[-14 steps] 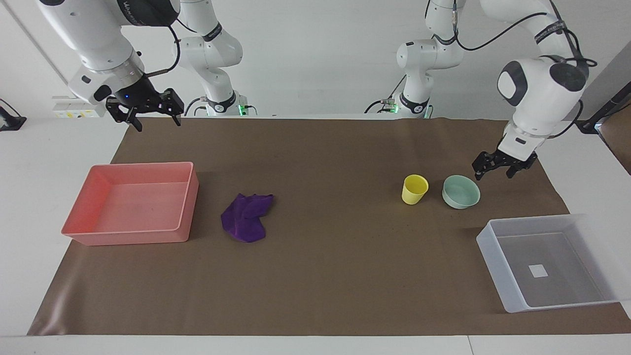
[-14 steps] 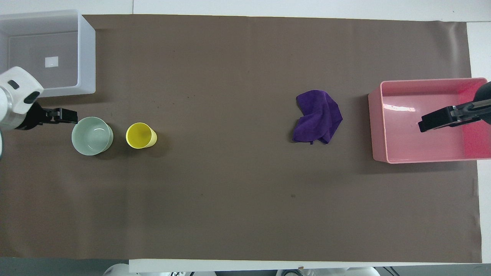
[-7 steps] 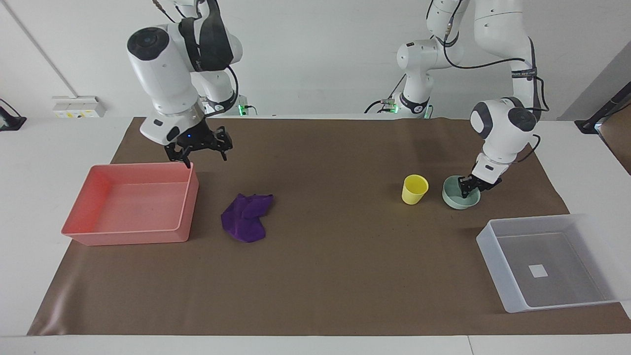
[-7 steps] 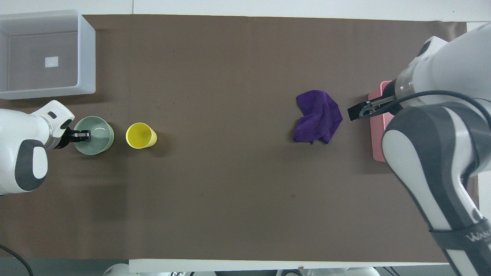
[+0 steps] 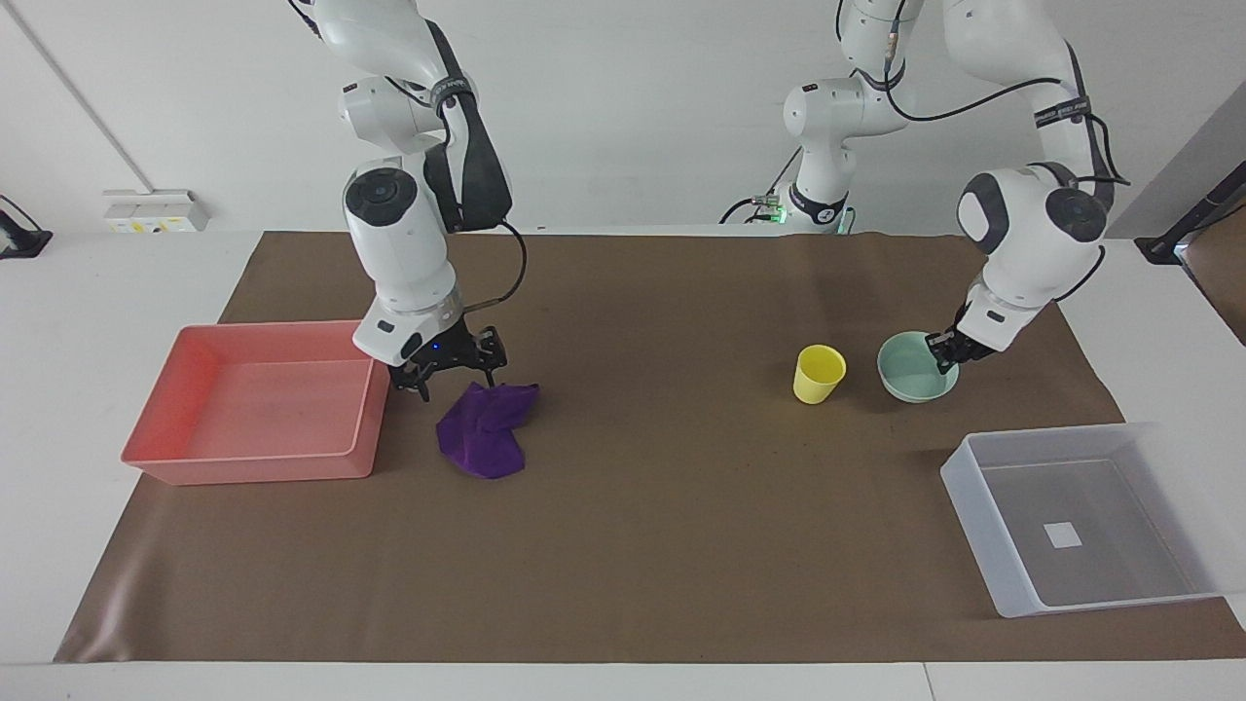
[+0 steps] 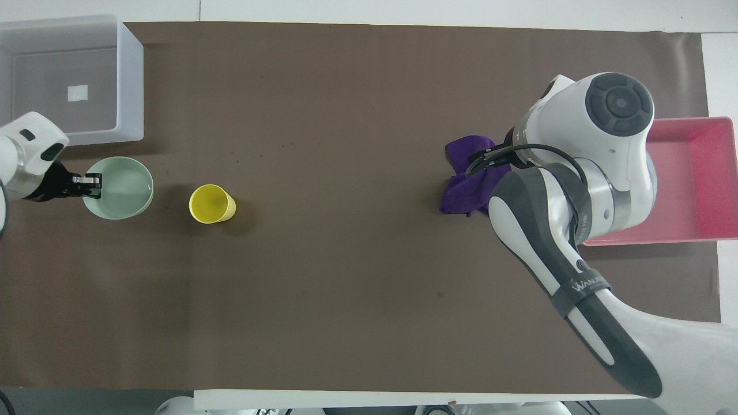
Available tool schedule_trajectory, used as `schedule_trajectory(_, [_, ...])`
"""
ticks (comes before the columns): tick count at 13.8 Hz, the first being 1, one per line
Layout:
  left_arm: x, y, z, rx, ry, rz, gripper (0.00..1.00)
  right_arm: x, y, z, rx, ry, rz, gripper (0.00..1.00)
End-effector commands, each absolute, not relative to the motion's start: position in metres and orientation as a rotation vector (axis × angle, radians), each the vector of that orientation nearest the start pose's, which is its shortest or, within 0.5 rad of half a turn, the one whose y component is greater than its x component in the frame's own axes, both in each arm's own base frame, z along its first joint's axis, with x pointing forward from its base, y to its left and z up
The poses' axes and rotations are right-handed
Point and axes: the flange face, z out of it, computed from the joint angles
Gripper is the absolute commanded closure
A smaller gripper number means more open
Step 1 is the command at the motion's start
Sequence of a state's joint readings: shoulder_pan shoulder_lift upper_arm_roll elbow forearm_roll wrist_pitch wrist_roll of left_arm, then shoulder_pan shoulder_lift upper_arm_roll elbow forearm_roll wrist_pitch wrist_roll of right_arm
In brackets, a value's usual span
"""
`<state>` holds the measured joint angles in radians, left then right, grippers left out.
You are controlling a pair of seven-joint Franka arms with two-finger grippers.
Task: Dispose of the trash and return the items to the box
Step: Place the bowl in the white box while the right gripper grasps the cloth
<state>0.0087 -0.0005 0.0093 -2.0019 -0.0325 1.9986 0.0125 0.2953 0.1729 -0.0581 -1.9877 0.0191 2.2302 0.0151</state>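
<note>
The purple cloth wad (image 5: 484, 433) lies on the brown mat beside the pink tray. My right gripper (image 5: 456, 378) is open and low over the cloth. In the overhead view the arm hides part of the cloth (image 6: 461, 187), and only one black finger (image 6: 477, 163) shows. My left gripper (image 5: 944, 352) is shut on the rim of the mint-green bowl (image 5: 910, 370), which is tilted and slightly raised. It also shows in the overhead view (image 6: 86, 185) at the bowl (image 6: 121, 190). The yellow cup (image 5: 819, 374) (image 6: 212, 204) stands upright beside the bowl.
The translucent bin (image 5: 973, 526) (image 6: 131, 86), with a white label on its bottom, holds nothing and sits at the left arm's end, farther from the robots than the bowl. The pink tray (image 5: 253, 467) (image 6: 692, 190), also holding nothing, sits at the right arm's end.
My right gripper came down from over the pink tray's corner to the purple cloth. My left gripper closed on the bowl's rim, tilted it and shifted it toward the bin.
</note>
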Motion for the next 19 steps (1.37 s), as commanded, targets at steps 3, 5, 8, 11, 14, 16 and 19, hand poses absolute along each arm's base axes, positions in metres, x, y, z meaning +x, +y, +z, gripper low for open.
schedule_trajectory(3, [0.668, 0.059, 0.47, -3.219, -0.217, -0.108, 1.0, 0.574, 0.144, 0.329, -3.105, -0.298, -0.147, 0.2])
schedule_trajectory(5, [0.709, 0.091, 0.447, -3.2, -0.279, -0.204, 1.0, 0.573, 0.144, 0.317, -3.109, -0.246, -0.151, 0.36])
schedule_trajectory(8, [0.735, 0.129, 0.407, -3.174, -0.336, -0.278, 1.0, 0.571, 0.144, 0.314, -3.109, -0.238, -0.149, 0.75])
schedule_trajectory(11, [0.742, 0.137, 0.366, -3.165, -0.235, -0.299, 0.99, 0.575, 0.144, 0.319, -3.107, -0.236, -0.163, 0.95])
schedule_trajectory(14, [0.742, 0.128, 0.357, -3.15, -0.199, -0.359, 0.0, 0.583, 0.144, 0.352, -3.097, -0.226, -0.213, 1.0])
schedule_trajectory(16, [0.738, 0.111, 0.389, -3.168, -0.161, -0.305, 0.0, 0.591, 0.14, 0.383, -3.097, -0.212, -0.206, 1.0])
schedule_trajectory(19, [0.689, 0.058, 0.494, -3.184, -0.062, -0.222, 0.0, 0.596, 0.124, 0.43, -3.102, -0.174, -0.182, 1.0])
